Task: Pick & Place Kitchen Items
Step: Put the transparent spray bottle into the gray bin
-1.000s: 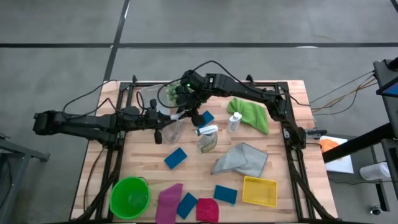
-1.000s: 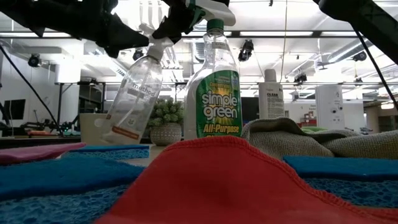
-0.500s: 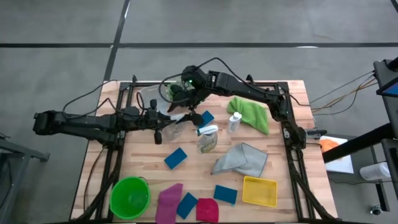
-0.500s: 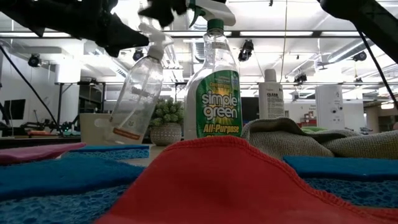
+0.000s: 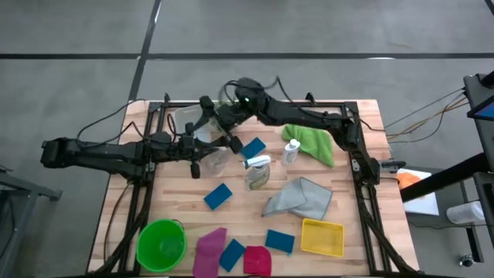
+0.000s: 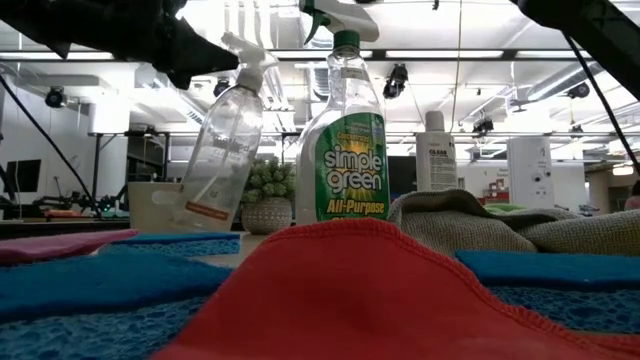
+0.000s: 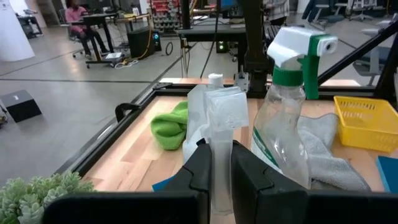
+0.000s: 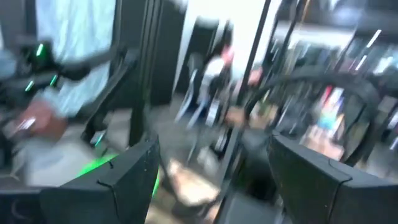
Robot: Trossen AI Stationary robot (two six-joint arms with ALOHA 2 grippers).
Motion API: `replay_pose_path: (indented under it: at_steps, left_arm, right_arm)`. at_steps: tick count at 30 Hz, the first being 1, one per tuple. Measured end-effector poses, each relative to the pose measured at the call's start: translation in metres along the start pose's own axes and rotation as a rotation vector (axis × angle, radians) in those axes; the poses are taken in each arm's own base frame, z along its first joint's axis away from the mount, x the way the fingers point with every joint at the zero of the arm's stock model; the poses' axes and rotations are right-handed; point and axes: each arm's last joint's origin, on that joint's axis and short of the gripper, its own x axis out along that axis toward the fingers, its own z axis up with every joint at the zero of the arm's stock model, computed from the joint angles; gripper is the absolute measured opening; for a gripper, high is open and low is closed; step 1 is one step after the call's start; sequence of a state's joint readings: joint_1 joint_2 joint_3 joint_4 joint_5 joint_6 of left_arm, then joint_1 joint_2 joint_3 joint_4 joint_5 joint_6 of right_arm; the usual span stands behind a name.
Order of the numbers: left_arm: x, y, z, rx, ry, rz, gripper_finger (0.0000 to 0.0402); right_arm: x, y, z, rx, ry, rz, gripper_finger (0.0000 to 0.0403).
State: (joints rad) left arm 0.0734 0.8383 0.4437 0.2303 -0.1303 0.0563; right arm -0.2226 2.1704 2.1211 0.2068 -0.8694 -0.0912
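Note:
A clear spray bottle (image 6: 222,150) stands tilted at mid-table, with my left gripper (image 7: 222,180) shut on its top; that gripper also shows from above (image 5: 201,161). Beside it a green-labelled spray bottle (image 6: 345,140) stands upright. My right gripper (image 8: 211,180) is open with nothing between its fingers, raised over the table's far left part (image 5: 212,116). A small white-capped bottle (image 5: 291,150) stands by the green cloth (image 5: 312,140). The grey cloth (image 5: 299,199), pink cloth (image 5: 210,249), red cloth (image 5: 257,260) and several blue sponges (image 5: 218,195) lie flat. My left gripper pinches the clear spray bottle's narrow part just under the spray head (image 7: 221,152) between its two fingers. The fingers lie about level and come from the table's left side. The bottle hangs tilted below them; a sponge hides whether its base touches the table.
A green bucket (image 5: 162,245) stands at the near left and a yellow basket (image 5: 322,236) at the near right. A small spiky plant (image 6: 268,190) and a clear tub (image 5: 185,120) sit at the far left. Black frame rails run along the table's sides.
My right gripper has opened and gone up from beside the two spray heads, tipping from pointing down to about level and swinging toward the far left. The clear spray bottle stays in my left gripper and now stands slightly more upright.

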Motion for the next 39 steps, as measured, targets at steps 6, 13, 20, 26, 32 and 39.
replay_pose_path:
  at_steps: [6, 13, 20, 26, 32, 39]
  left_arm:
    - [0.0, 0.0, 0.0, -0.003, -0.017, 0.001, 0.0026]
    - [0.0, 0.0, 0.0, -0.006, -0.017, 0.001, 0.0026]
    - [0.0, 0.0, 0.002, -0.01, -0.038, 0.003, 0.0026]
    - [-0.007, 0.002, 0.008, -0.017, -0.087, 0.037, 0.0026]
    - [-0.025, 0.007, 0.018, -0.032, -0.158, 0.105, 0.0026]
    - [-0.047, 0.013, 0.025, -0.051, -0.214, 0.198, 0.0026]
  right_arm:
    - [-0.029, 0.004, -0.013, -0.106, -0.406, -0.074, 0.029]
    - [-0.088, 0.007, -0.007, -0.024, -0.419, -0.113, 0.029]
    - [-0.148, 0.045, -0.003, -0.063, -0.332, -0.249, 0.029]
    - [-0.185, 0.099, -0.01, -0.092, -0.216, -0.425, 0.029]
    - [-0.209, 0.146, -0.022, -0.055, -0.175, -0.479, 0.029]
    - [-0.229, 0.182, -0.04, -0.025, -0.146, -0.522, 0.029]
